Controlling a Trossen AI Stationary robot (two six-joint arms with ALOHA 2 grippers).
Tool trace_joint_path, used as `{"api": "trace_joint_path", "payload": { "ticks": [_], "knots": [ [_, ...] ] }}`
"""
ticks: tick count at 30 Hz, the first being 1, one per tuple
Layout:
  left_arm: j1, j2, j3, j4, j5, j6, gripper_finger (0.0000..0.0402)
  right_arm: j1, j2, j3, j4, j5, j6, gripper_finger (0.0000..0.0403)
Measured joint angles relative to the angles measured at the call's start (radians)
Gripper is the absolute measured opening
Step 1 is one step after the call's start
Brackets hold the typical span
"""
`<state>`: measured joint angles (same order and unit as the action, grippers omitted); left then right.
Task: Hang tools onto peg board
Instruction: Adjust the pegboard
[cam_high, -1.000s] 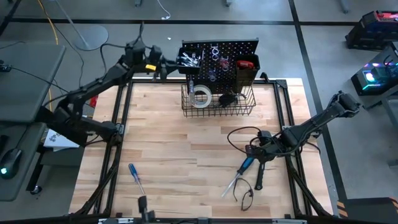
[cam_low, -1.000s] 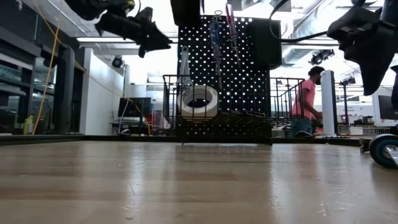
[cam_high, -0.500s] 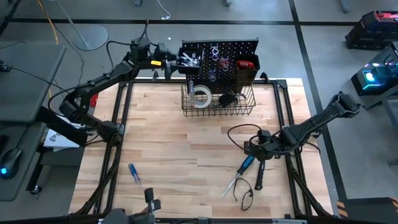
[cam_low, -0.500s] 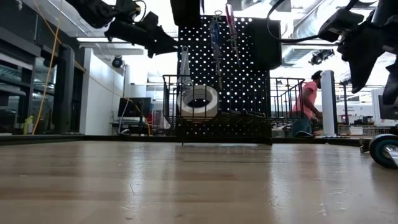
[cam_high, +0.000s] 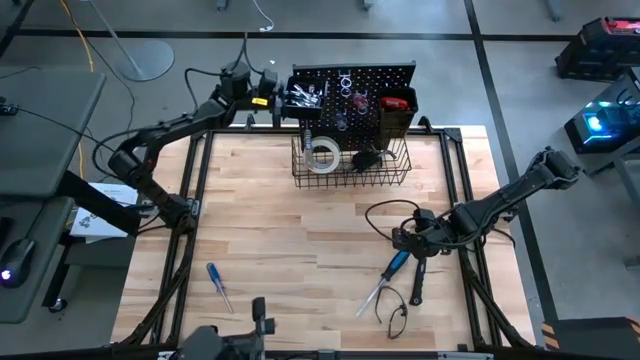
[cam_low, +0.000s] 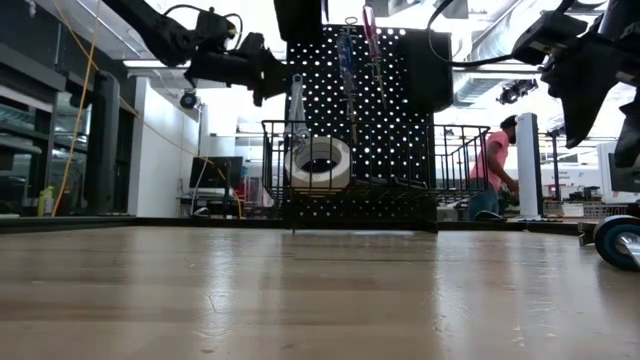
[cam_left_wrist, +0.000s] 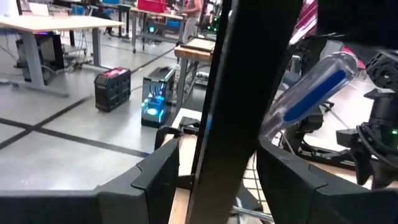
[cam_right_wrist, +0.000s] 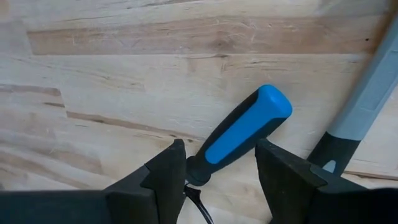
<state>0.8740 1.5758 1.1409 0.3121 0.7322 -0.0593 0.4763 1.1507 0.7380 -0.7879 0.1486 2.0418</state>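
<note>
Left gripper has moved slightly right at the left edge of the peg board over the last second, ending right beside the upper-left bin of silver wrenches; right gripper has crept a little left and then held. Left wrist view: its two dark fingers stand apart on either side of a black upright edge, nothing gripped, with a clear-and-blue screwdriver handle just beyond. Right gripper hangs low over the table near its right side, fingers spread wide astride the blue and black handle of a screwdriver lying flat on the wood, not closed on it. A hammer with a black grip lies just beside that screwdriver, and a black cable loops near it. Another blue screwdriver lies alone at the near left. The board stands upright at the far edge; the tape roll sits in its wire basket. Low view: a person in a red shirt behind the table.
</note>
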Motion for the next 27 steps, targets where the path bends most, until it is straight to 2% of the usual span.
{"api": "trace_joint_path", "payload": {
  "ticks": [7, 10, 13, 14, 21, 27],
  "knots": [
    [-0.019, 0.047, 0.000, 0.063, -0.001, 0.001, 0.0187, -0.001, 0.000, 0.000, 0.001, 0.000, 0.000, 0.0184],
    [-0.020, 0.048, 0.000, 0.057, -0.001, 0.002, 0.0143, -0.001, 0.000, 0.000, 0.002, 0.000, 0.000, 0.0184],
    [-0.016, 0.048, 0.000, 0.066, 0.017, 0.038, 0.0065, -0.001, 0.000, 0.000, 0.004, 0.002, 0.001, 0.0184],
    [-0.013, 0.048, 0.000, 0.061, 0.031, 0.055, 0.0059, -0.001, 0.000, 0.000, 0.004, 0.004, 0.002, 0.0184],
    [0.016, 0.039, 0.000, 0.040, 0.066, 0.034, 0.0059, -0.001, 0.000, 0.000, 0.034, 0.005, 0.000, 0.0184],
    [0.057, -0.019, 0.000, -0.096, 0.130, 0.049, 0.0060, -0.001, 0.000, 0.000, 0.038, 0.006, 0.000, 0.0184]
  ]
}}
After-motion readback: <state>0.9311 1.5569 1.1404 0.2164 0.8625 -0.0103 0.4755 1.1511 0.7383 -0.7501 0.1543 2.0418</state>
